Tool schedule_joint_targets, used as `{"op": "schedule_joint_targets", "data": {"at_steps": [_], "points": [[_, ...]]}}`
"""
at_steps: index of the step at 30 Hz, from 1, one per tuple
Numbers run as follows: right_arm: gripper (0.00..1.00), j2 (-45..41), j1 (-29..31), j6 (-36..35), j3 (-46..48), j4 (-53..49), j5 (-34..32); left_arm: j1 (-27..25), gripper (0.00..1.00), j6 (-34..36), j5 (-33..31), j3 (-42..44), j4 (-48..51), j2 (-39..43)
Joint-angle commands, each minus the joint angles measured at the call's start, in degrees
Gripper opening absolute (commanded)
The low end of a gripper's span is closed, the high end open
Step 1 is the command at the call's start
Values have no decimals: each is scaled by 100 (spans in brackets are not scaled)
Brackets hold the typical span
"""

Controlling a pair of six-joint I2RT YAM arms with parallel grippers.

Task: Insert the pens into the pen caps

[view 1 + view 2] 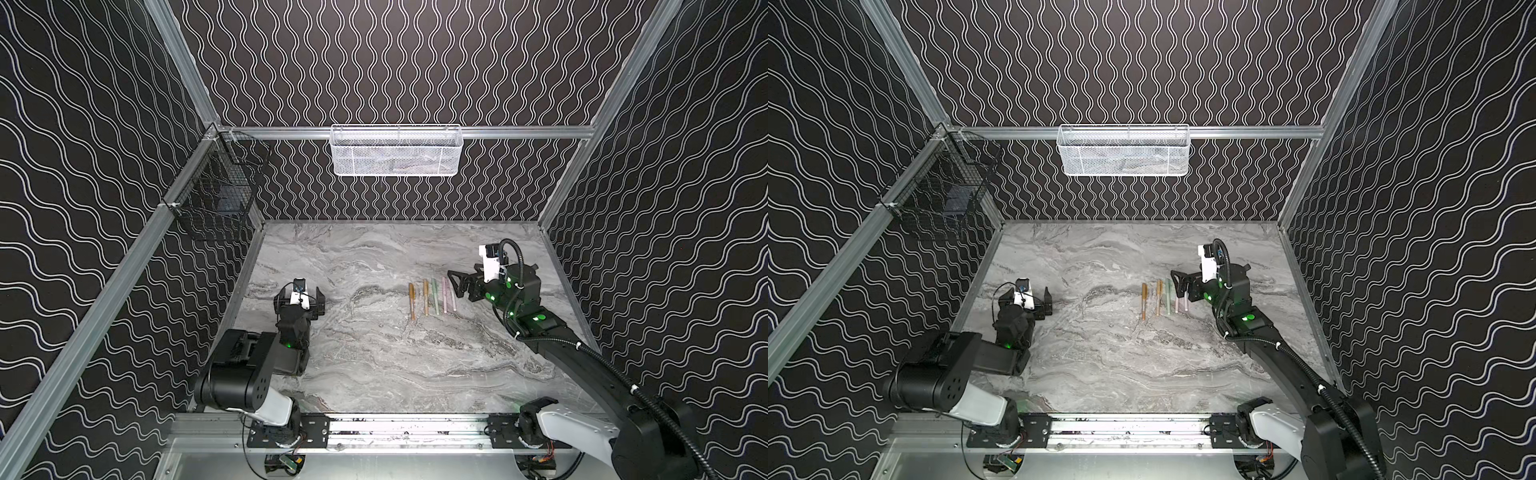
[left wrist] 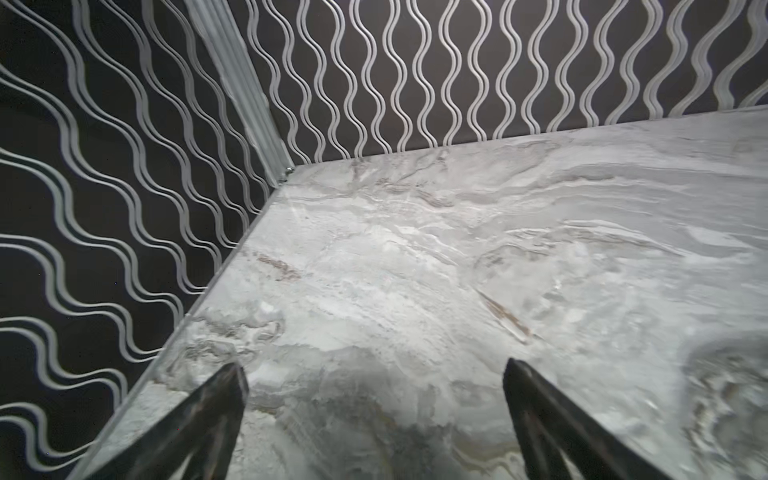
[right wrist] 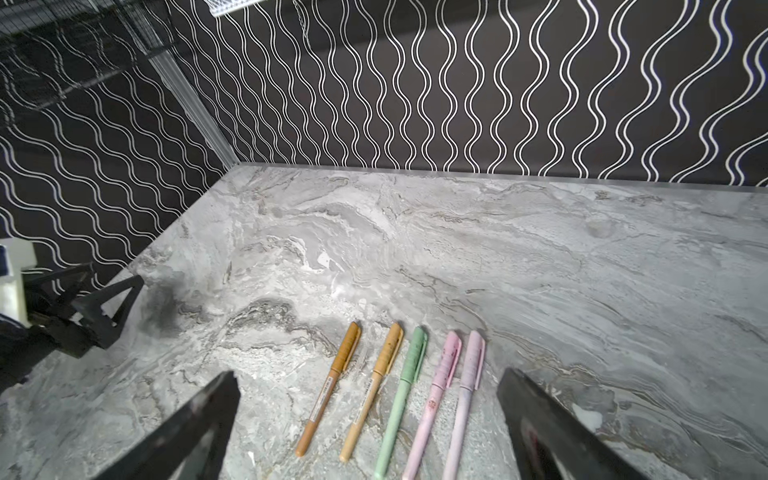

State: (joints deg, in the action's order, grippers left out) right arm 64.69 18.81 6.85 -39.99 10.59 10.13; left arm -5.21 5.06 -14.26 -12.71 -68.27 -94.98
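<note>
Five pens lie side by side on the marble table (image 1: 365, 353), right of centre: two tan-orange (image 3: 328, 388) (image 3: 372, 392), one pale green (image 3: 401, 401), two pale pink (image 3: 432, 403) (image 3: 463, 403). Each wears its matching pen cap (image 3: 348, 347) with a clip on the far end. Both top views show the row (image 1: 432, 297) (image 1: 1163, 299). My right gripper (image 3: 369, 374) (image 1: 456, 283) (image 1: 1177, 282) hovers open just right of the row, nothing between its fingers. My left gripper (image 2: 374, 365) (image 1: 299, 294) is open over bare table at the left.
A white mesh basket (image 1: 395, 151) hangs on the back rail. A black wire basket (image 1: 216, 195) hangs at the back left corner. Patterned walls close the table on three sides. My left gripper (image 3: 104, 307) shows at the edge of the right wrist view.
</note>
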Motion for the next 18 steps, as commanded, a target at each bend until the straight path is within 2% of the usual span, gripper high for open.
{"op": "schedule_joint_targets", "data": {"at_steps": [1, 3, 9, 14, 18], "points": [[100, 136, -79, -109, -75, 304, 103, 108, 99, -222, 440, -448, 51, -95], [100, 215, -182, -114, -2, 458, 144, 117, 99, -254, 542, -688, 782, 57], [100, 233, -665, -352, 576, 1177, 194, 108, 99, -181, 565, -824, 889, -13], [100, 277, -988, -681, 1095, 1945, -340, 108, 99, -169, 564, -821, 839, -34], [100, 346, -1169, -1141, 1508, 2428, -1043, 108, 99, -178, 565, -826, 847, -21]]}}
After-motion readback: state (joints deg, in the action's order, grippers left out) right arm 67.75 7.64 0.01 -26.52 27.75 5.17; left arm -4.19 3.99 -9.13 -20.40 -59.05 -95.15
